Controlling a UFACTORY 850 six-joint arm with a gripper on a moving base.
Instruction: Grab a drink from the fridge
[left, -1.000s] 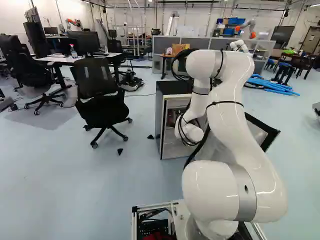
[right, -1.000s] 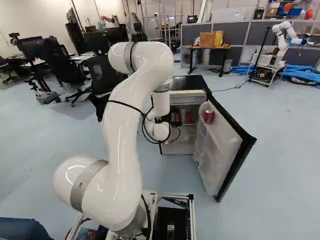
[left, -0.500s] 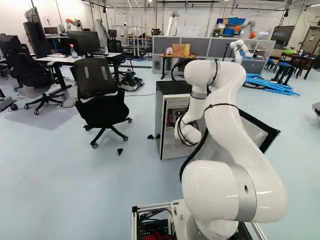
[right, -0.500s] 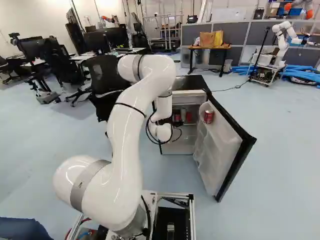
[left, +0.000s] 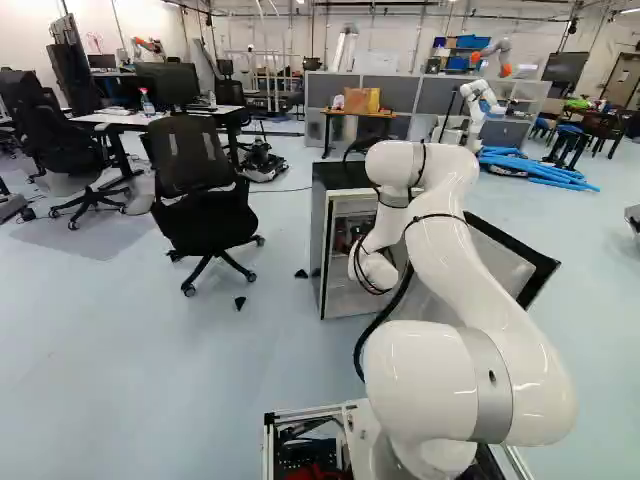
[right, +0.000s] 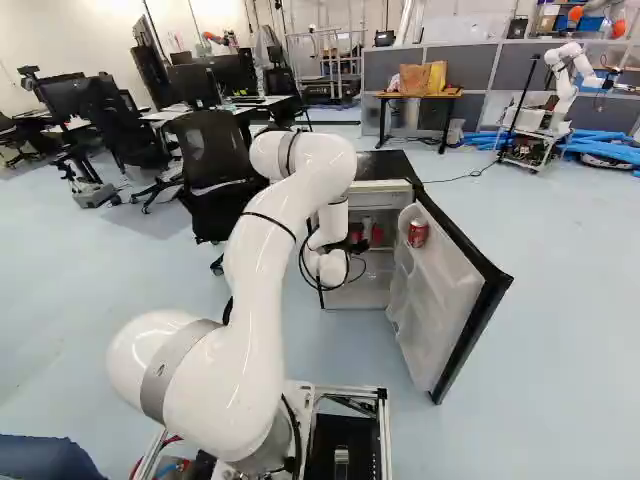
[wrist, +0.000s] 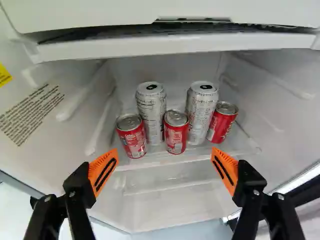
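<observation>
While fingers (wrist: 97, 167) stand open, three short red cans (wrist: 176, 139), two taller white cans (wrist: 151, 112), silvery lids (wrist: 175, 118)

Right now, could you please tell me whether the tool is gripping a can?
No, the tool stands wide open, with five cans ahead of it.

my pads (wrist: 103, 172): orange with black stripes. my arm (right: 270, 240): white, banded grey and black. short cans (wrist: 176, 136): red, marked in white, with silver lids. tall cans (wrist: 201, 112): white with dark print and black tabs. fridge lining (wrist: 285, 95): white. fridge top (right: 380, 165): black. office chair (left: 190, 160): black
</observation>
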